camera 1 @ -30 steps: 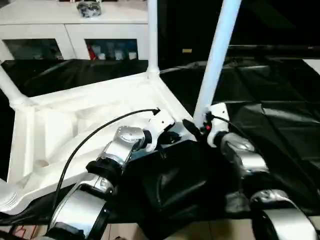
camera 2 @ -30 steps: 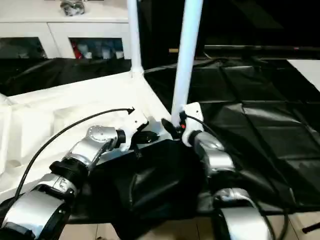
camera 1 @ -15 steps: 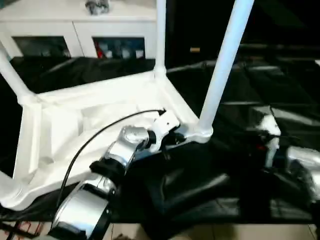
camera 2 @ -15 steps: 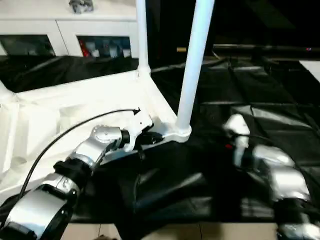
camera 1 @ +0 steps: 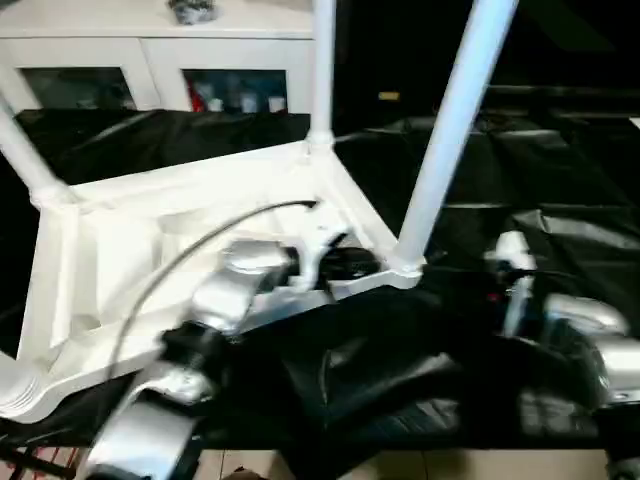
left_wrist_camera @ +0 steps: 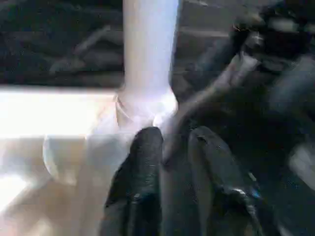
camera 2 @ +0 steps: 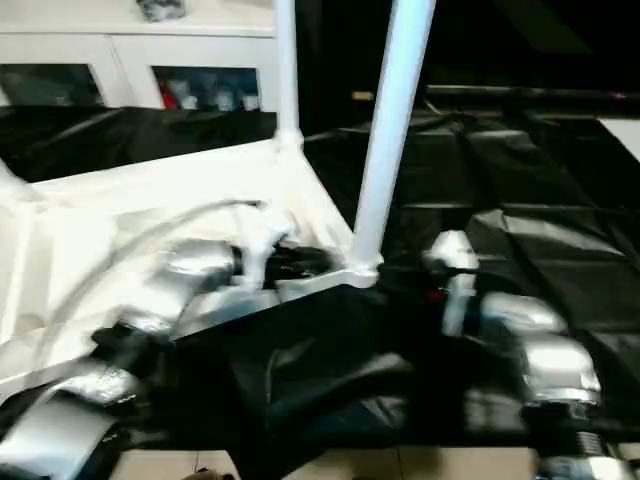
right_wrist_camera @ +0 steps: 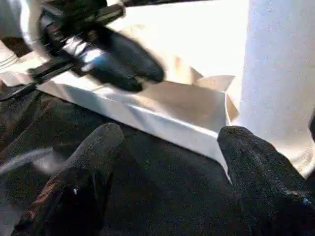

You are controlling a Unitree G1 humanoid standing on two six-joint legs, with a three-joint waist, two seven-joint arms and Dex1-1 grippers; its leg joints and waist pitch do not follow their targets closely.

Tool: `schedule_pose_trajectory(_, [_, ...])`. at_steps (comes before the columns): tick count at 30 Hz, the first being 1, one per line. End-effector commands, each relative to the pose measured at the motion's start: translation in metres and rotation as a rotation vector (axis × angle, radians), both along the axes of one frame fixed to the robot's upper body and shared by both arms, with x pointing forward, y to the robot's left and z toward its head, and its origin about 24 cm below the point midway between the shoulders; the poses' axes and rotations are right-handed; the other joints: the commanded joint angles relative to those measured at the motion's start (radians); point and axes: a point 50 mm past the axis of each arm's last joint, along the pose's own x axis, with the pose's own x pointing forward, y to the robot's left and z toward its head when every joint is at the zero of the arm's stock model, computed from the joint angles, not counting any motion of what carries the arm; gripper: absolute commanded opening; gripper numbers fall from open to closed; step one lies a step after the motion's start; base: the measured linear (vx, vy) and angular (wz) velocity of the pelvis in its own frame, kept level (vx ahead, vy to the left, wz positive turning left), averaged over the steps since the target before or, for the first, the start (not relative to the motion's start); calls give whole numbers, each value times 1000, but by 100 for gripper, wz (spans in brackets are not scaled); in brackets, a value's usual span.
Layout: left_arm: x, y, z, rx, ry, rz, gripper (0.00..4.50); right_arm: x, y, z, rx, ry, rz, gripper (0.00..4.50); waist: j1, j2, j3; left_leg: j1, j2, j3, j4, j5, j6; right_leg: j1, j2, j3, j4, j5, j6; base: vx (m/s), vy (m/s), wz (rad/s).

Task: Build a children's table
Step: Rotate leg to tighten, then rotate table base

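Nearest the camera, a black plastic sheet (camera 1: pixel 560 230) was seen spread over the work surface, bunched into folds just in front of the robot. The right gripper (right_wrist_camera: pixel 170 147) was held above this sheet, beside the near right corner of the table but apart from it; its two black fingers (right_wrist_camera: pixel 93 157) were spread wide, with nothing between them. The left gripper (left_wrist_camera: pixel 170 145) was reached across the table's near edge toward the same corner, and its fingers (left_wrist_camera: pixel 145 147) were seen slightly parted, with the tips just beside the base of the near leg; whether that leg or its socket was touched could not be told. The children's table (camera 1: pixel 130 230) was laid upside down on the sheet, its ribbed underside turned up. A leg (camera 1: pixel 450 130) was stood upright in the near right corner socket (camera 1: pixel 403 268), a second leg (camera 1: pixel 322 70) was stood in the far right corner, and a third leg (camera 1: pixel 25 150) was seen tilted at the far left corner. Farthest back, a white cabinet (camera 1: pixel 150 50) was seen, with small items behind its glass doors (camera 1: pixel 235 92) that were too blurred to identify, and a small object (camera 1: pixel 192 10) was set on its top.
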Motion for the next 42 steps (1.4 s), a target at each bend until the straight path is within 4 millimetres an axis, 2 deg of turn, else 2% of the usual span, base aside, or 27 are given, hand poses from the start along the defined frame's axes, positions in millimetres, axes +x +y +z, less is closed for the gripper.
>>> schedule_pose_trajectory(1, [-8,9,5,-6,34,-27,130,4,6,-1,-9,-4,-1,349,-1,-15,-63,11,22,-6,-56,-164,83,50,-39,22,-52,-214,-227,0,0,0])
schedule_pose_trajectory(2, [-16,20,4,6,59,-40,143,5,12,-3,5,4,2,349,0,-18,-64,12,21,-7,-56,-163,74,50,-38,21,-47,-206,-228,0,0,0])
schedule_pose_trajectory(3, [-21,27,4,18,74,-44,150,7,15,-4,9,6,0,349,-1,-16,-60,13,18,-3,-56,-171,71,44,-31,22,-53,-211,-223,0,0,0])
schedule_pose_trajectory(4, [-25,32,3,28,86,-48,154,8,19,-5,12,8,-1,349,-1,-13,-64,16,22,-6,-56,-169,62,46,-35,22,-46,-195,-230,0,0,0])
schedule_pose_trajectory(5, [-39,48,1,55,134,-59,159,12,29,-9,28,15,-12,349,-2,-11,-62,15,21,-5,-58,-171,55,44,-34,24,-45,-193,-231,0,0,0])
schedule_pose_trajectory(6, [-44,52,1,63,149,-61,159,13,33,-10,33,15,-17,349,-4,-10,-62,13,22,-7,-61,-173,47,46,-35,23,-41,-190,-235,0,0,0])
schedule_pose_trajectory(7, [-53,62,1,79,181,-52,172,17,41,-13,49,26,-35,349,-9,-13,-59,16,19,-5,-62,-189,39,41,-30,23,-43,-204,-232,0,0,0])
schedule_pose_trajectory(9, [-60,69,2,94,197,-24,192,19,48,-15,56,27,-43,349,-12,-6,-55,23,19,-3,-65,-221,23,36,-27,26,-49,-225,-229,0,0,0])
schedule_pose_trajectory(10, [-63,74,1,107,203,-2,195,20,53,-16,58,28,-50,349,-12,-8,-54,25,20,-3,-65,-234,14,35,-27,28,-48,-222,-229,0,0,0])
schedule_pose_trajectory(11, [-65,79,0,122,208,22,204,22,57,-17,61,30,-60,349,-8,-5,-52,27,19,-3,-67,-247,5,33,-26,29,-51,-235,-219,0,0,0])
schedule_pose_trajectory(12, [-70,91,-5,159,223,78,216,28,67,-20,57,26,-107,349,-9,-4,-51,26,19,-4,-68,-255,-1,32,-27,30,-51,-242,-217,0,0,0])
schedule_pose_trajectory(13, [-72,95,-7,175,225,105,228,30,71,-21,59,30,-131,349,-14,-8,-51,18,14,-6,-72,-259,-10,39,-27,29,-50,-258,-204,0,0,0])
schedule_pose_trajectory(14, [-74,100,-10,193,226,144,234,33,76,-23,56,23,-164,349,-15,-4,-51,27,16,-5,-70,-272,-17,31,-27,32,-53,-266,-196,0,0,0])
schedule_pose_trajectory(15, [-76,105,-11,211,227,182,234,36,80,-25,52,21,-200,349,-19,-3,-51,23,14,-7,-72,-278,-23,34,-27,32,-51,-272,-192,0,0,0])
schedule_pose_trajectory(16, [-78,109,-13,229,229,215,248,38,83,-27,53,24,-233,349,-19,-4,-52,25,14,-6,-71,-281,-24,32,-27,33,-53,-274,-190,0,0,0])
schedule_pose_trajectory(18, [-83,116,-13,254,238,254,271,44,86,-30,56,18,-306,349,-24,-5,-52,20,13,-8,-71,-281,-27,34,-29,33,-50,-278,-190,0,0,0])
schedule_pose_trajectory(20, [-86,119,-13,265,245,274,277,48,87,-30,65,12,-371,349,-23,-4,-51,26,13,-7,-69,-292,-25,29,-27,35,-52,-281,-189,0,0,0])
schedule_pose_trajectory(21, [-88,120,-12,267,250,280,282,50,87,-30,74,9,-404,349,-24,-3,-50,24,12,-8,-70,-295,-25,30,-26,35,-51,-284,-189,0,0,0])
schedule_pose_trajectory(22, [-91,122,-13,269,255,285,305,54,86,-30,82,9,-452,349,-25,-2,-51,24,13,-9,-70,-300,-28,31,-29,34,-50,-289,-192,0,0,0])
schedule_pose_trajectory(28, [-89,135,-17,319,205,380,352,74,64,-24,145,31,-765,349,-24,3,-51,35,10,-6,-67,-338,-38,21,-21,35,-51,-291,-176,0,0,0])
schedule_pose_trajectory(32, [-85,137,-16,332,164,420,396,81,45,-20,165,38,-904,349,-20,2,-53,30,7,-8,-67,-348,-42,26,-21,33,-51,-305,-157,0,0,0])
schedule_pose_trajectory(35, [-83,138,-17,340,135,440,411,84,31,-19,154,36,-982,349,-17,2,-54,31,7,-6,-64,-340,-41,24,-20,32,-49,-292,-161,0,0,0])
schedule_pose_trajectory(36, [-82,139,-17,344,108,452,420,86,18,-17,148,28,-1032,349,-14,2,-54,29,6,-6,-63,-336,-37,27,-20,31,-49,-287,-159,0,0,0])
schedule_pose_trajectory(39, [-81,139,-17,349,82,456,440,87,8,-15,137,19,-1062,349,-6,0,-57,27,6,-5,-60,-310,-33,29,-19,31,-45,-258,-159,0,0,0])
schedule_pose_trajectory(42, [-80,140,-18,352,42,462,449,88,-6,-10,122,0,-1104,349,-9,-4,-59,16,2,-6,-56,-283,-28,38,-19,28,-38,-228,-160,0,0,0])
